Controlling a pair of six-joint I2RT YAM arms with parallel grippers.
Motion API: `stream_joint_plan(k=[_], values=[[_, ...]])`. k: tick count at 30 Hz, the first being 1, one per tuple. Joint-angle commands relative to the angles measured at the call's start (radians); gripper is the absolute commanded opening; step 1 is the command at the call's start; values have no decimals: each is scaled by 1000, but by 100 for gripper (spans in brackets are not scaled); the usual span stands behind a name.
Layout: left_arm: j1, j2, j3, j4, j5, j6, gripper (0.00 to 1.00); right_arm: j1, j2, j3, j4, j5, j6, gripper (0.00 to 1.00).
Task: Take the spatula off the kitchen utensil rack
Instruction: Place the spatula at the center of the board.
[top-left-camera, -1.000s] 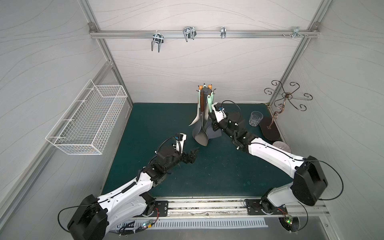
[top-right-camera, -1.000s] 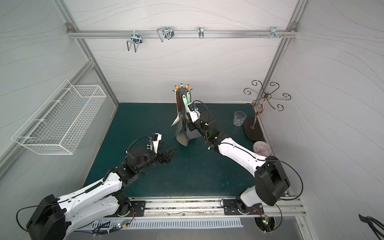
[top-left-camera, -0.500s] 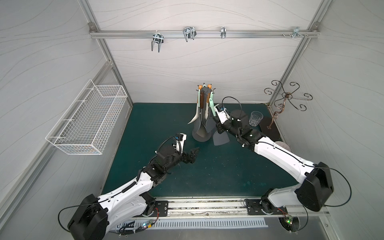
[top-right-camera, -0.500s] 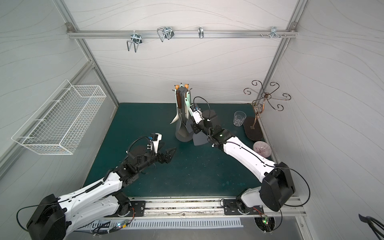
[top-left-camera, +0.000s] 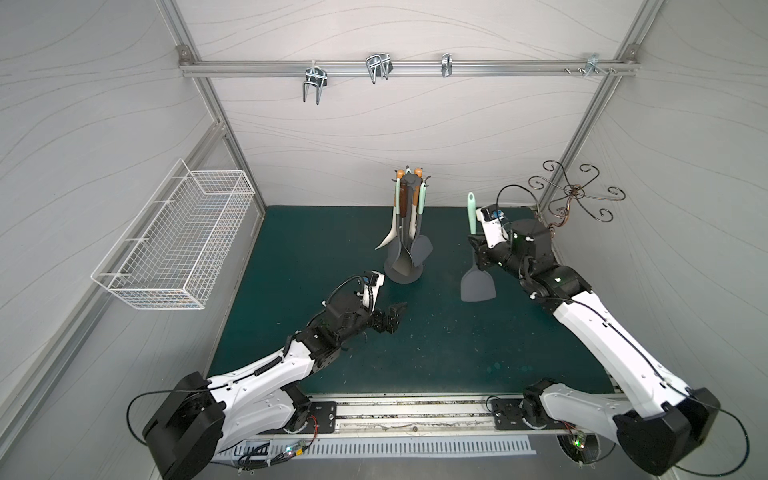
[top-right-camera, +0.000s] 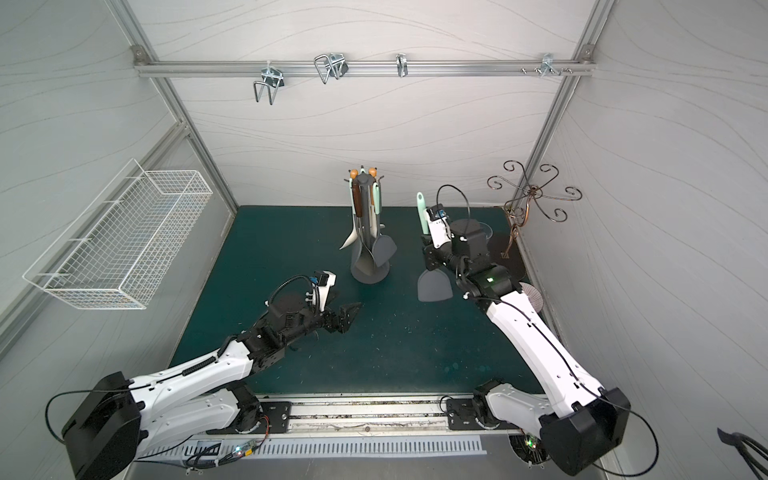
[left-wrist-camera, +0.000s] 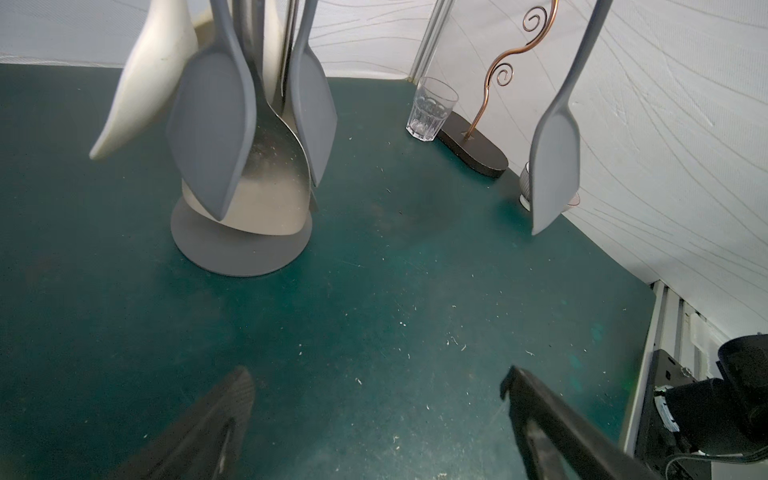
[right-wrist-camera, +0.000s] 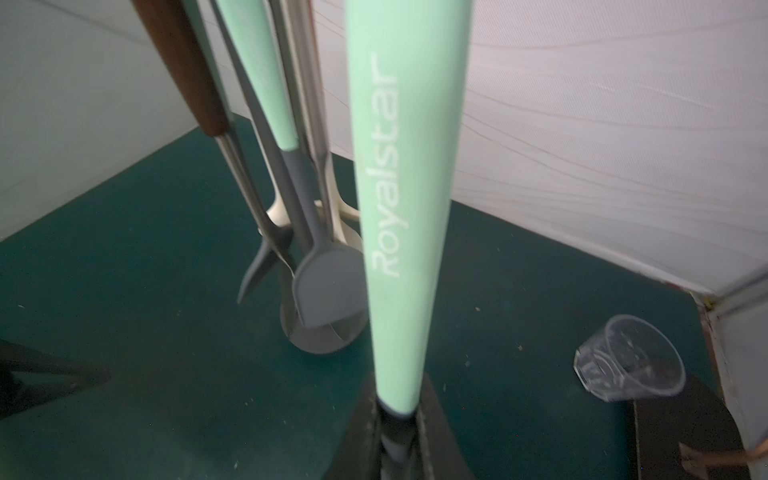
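In both top views the right gripper (top-left-camera: 476, 249) stands clamped on the spatula (top-left-camera: 478, 286), grey silicone blade down and mint handle up. It hangs clear of the kitchen utensil rack (top-left-camera: 402, 275), which is on the green mat (top-left-camera: 415, 353) well in from its back edge, and sits toward the back right corner. The left gripper (top-left-camera: 397, 319) hangs with jaws apart. The left wrist view shows the rack's round flat base beneath grey, steel and cream utensils (left-wrist-camera: 216, 124), and a ribbed clear glass (left-wrist-camera: 430, 110) beyond. In the right wrist view, white lettering "Royalstar" runs along the handle.
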Motion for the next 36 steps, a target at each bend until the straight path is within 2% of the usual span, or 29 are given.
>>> stream_joint_plan(k=[1,8,16,21,32,36], values=[[-41,20,56,91,9,-4,98,-77,-46,-29,-123,-59,3,0],[-129,81,84,109,17,2,98,-203,49,64,-409,-71,-34,0],[-134,100,93,93,17,16,98,-283,185,110,-605,44,-170,0],[-134,68,79,88,6,17,98,-307,252,105,-610,101,-194,0],[-134,39,60,96,-19,10,98,-427,475,151,-572,58,-169,0],[-134,39,60,97,-18,9,98,-439,573,170,-575,71,-169,0]])
